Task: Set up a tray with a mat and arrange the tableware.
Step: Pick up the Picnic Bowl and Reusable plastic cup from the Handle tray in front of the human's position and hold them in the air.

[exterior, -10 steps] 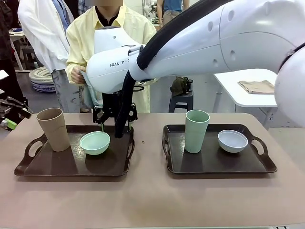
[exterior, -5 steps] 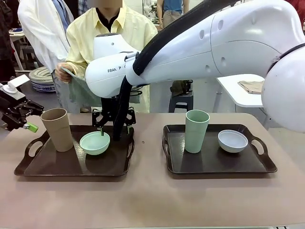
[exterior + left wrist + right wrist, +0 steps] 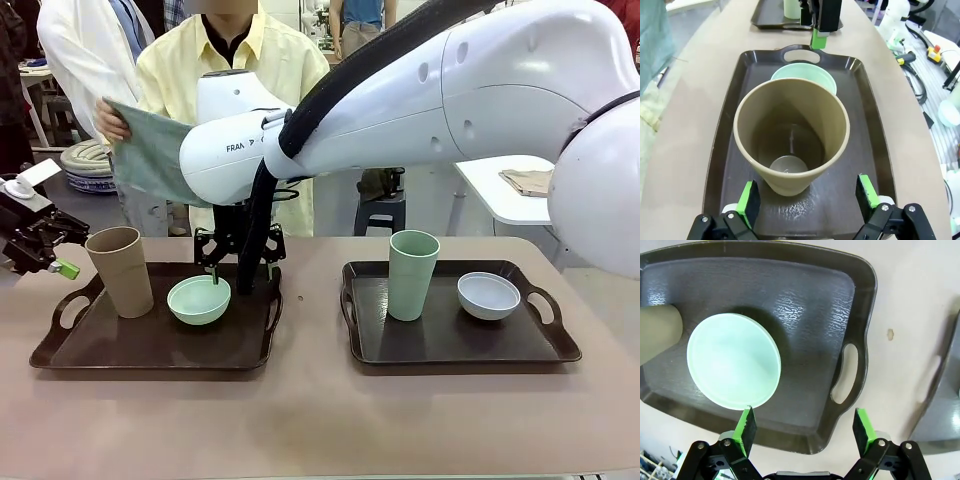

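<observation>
Where the right arm [image 3: 450,90] cuts off the mat [image 3: 150,155], left gripper [image 3: 808,192], right gripper [image 3: 804,424] agape, seemingly empty.

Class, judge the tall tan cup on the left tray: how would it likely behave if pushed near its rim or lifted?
The tan cup is tall with a narrow base, so a push near the rim would probably tip it rather than slide it. It looks empty and thin-walled, so likely light. Its smooth taper might slip in a pinch.
</observation>
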Motion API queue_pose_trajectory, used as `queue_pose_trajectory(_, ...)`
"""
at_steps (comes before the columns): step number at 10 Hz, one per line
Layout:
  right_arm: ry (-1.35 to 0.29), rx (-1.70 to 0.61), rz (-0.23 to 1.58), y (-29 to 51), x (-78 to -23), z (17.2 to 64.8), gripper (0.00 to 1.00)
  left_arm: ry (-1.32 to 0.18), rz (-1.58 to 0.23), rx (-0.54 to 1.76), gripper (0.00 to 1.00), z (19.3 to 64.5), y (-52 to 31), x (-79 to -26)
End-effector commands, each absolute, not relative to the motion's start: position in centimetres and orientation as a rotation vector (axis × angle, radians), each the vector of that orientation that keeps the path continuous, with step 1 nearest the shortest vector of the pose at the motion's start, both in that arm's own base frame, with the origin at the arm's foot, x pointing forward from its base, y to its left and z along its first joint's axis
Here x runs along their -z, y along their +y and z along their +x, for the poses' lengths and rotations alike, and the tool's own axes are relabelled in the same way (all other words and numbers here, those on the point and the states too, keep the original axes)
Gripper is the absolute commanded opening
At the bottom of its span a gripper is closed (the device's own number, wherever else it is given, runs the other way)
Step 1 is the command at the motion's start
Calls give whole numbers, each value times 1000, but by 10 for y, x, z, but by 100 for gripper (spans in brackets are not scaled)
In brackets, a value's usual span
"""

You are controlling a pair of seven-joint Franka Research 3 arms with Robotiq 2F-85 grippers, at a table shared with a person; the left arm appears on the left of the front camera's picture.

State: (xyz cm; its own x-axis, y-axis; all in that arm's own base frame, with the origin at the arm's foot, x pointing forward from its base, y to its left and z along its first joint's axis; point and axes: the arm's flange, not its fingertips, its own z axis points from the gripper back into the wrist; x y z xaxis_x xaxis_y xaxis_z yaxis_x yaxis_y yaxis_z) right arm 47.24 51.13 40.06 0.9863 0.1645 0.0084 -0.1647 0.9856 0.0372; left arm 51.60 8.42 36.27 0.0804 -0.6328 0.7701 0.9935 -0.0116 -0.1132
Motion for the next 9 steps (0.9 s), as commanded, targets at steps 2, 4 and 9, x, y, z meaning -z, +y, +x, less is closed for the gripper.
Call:
queue_pose_trajectory(2, -4, -167, 40, 512, -401, 471, 100, -601, -783, 1423, 100, 517, 82, -364)
queue_pose_trajectory(4, 6, -177, 56, 511, -396, 476, 100, -655, -776, 1469, 100, 522, 86, -359)
queue_pose_trajectory(9, 6, -165, 64, 527, -372, 489, 100, -906, -742, 1448, 100, 533, 100, -329)
